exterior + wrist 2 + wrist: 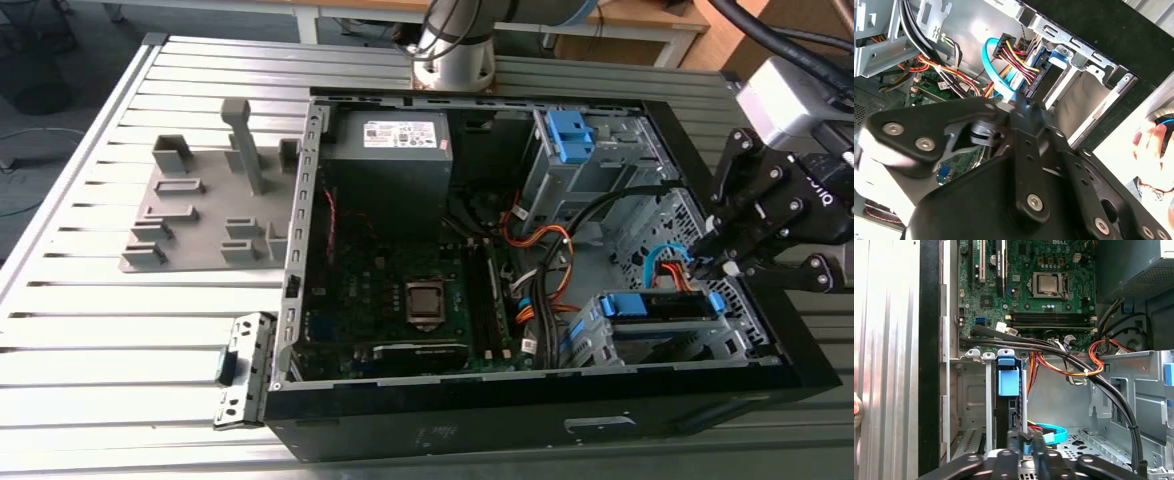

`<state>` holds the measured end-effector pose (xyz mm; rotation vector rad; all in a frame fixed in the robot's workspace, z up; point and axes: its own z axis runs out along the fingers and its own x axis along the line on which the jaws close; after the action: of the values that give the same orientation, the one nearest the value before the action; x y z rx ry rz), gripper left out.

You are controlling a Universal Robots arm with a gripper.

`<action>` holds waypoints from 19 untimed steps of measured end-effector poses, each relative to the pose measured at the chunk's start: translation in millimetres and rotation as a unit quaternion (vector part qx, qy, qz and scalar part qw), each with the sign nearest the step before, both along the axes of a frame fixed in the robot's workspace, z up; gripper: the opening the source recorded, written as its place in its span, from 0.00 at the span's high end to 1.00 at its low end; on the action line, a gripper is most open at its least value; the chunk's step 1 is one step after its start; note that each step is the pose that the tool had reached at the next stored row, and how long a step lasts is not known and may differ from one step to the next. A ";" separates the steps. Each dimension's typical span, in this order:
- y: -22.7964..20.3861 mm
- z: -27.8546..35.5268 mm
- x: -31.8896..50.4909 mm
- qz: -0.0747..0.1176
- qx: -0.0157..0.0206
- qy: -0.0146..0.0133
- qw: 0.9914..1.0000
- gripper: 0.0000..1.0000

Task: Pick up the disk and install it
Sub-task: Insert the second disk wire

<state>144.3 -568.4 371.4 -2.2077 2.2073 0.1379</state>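
The disk (654, 305) sits in the drive cage at the near corner of the open computer case (534, 420), on the exterior view's right, framed by its blue bracket (1007, 382). In the first wrist view it stands edge-on in the cage slot. My gripper (705, 262) hovers just above the cage's back end, where a blue data cable (999, 75) and coloured power wires (1014, 55) reach the disk (1049, 80). The fingertips (1030, 446) are closing on the blue cable's end.
A grey power-supply box (400, 150) and the motherboard (400, 290) fill the case's other side. Black cables (1079, 365) cross the middle. A second blue-latched bay (571, 135) stands at the back. A grey fixture (200, 210) lies outside. A person's hand (1154, 150) is nearby.
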 end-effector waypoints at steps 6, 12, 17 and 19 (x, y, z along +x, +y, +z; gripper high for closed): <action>0.0 -0.1 0.0 0.000 0.000 0.000 1.000 0.89; 0.0 -0.1 0.0 0.000 0.000 0.000 1.000 0.89; 0.0 -0.2 0.0 0.000 0.000 0.000 1.000 0.88; 0.0 -0.2 0.0 0.000 0.000 0.000 1.000 0.76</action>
<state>144.3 -568.4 371.2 -2.2076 2.2073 0.1380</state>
